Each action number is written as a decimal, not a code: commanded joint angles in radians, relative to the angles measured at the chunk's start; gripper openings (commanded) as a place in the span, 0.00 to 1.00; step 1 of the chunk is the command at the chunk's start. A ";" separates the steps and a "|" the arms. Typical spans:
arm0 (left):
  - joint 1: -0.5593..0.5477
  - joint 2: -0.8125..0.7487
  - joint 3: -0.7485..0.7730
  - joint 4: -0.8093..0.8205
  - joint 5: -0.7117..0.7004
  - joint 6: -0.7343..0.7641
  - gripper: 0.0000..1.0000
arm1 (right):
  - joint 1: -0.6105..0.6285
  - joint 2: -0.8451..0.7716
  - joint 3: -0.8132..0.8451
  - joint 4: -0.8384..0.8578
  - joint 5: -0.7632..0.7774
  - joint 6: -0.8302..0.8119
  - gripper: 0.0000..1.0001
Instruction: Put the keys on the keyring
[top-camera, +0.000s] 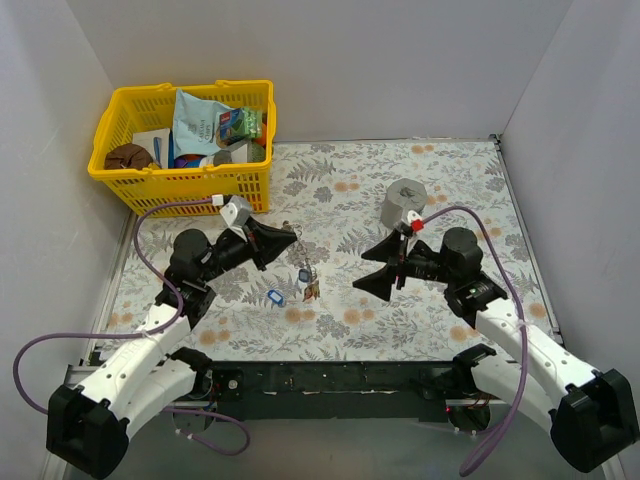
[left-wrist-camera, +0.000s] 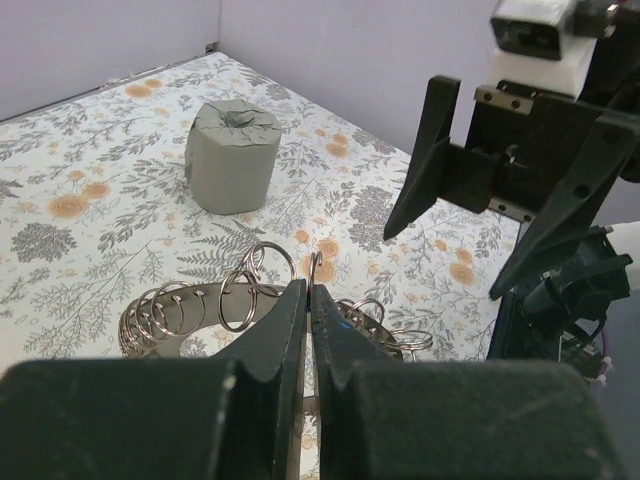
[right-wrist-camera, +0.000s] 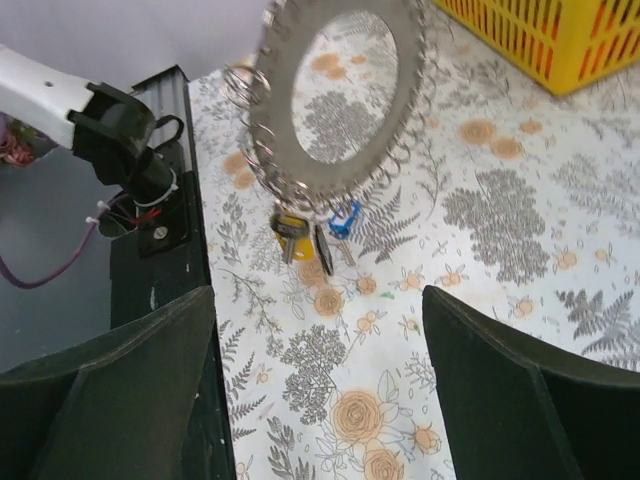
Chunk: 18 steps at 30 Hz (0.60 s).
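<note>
My left gripper (top-camera: 292, 239) is shut on the keyring (top-camera: 299, 256) and holds it above the table. In the left wrist view the shut fingers (left-wrist-camera: 290, 330) pinch the band of the keyring (left-wrist-camera: 200, 300), a flat silvery loop with several small split rings. In the right wrist view the keyring (right-wrist-camera: 268, 120) hangs upright with yellow, dark and blue keys (right-wrist-camera: 300, 235) dangling from its bottom. One loose blue key (top-camera: 275, 297) lies on the table. My right gripper (top-camera: 372, 268) is open and empty, facing the ring from the right; it also shows in its own view (right-wrist-camera: 320, 400).
A grey cylinder (top-camera: 404, 203) stands behind the right gripper, also in the left wrist view (left-wrist-camera: 235, 155). A yellow basket (top-camera: 185, 150) full of items sits at the back left, its corner in the right wrist view (right-wrist-camera: 550, 40). White walls enclose the table.
</note>
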 joint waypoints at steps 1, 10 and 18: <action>0.030 -0.048 0.041 -0.023 -0.068 -0.089 0.00 | 0.042 0.088 0.041 -0.139 0.123 -0.072 0.89; 0.075 -0.172 0.102 -0.219 -0.196 -0.011 0.00 | 0.251 0.227 0.122 -0.204 0.390 -0.109 0.77; 0.078 -0.247 0.197 -0.384 -0.306 0.073 0.00 | 0.366 0.413 0.177 -0.127 0.475 -0.092 0.72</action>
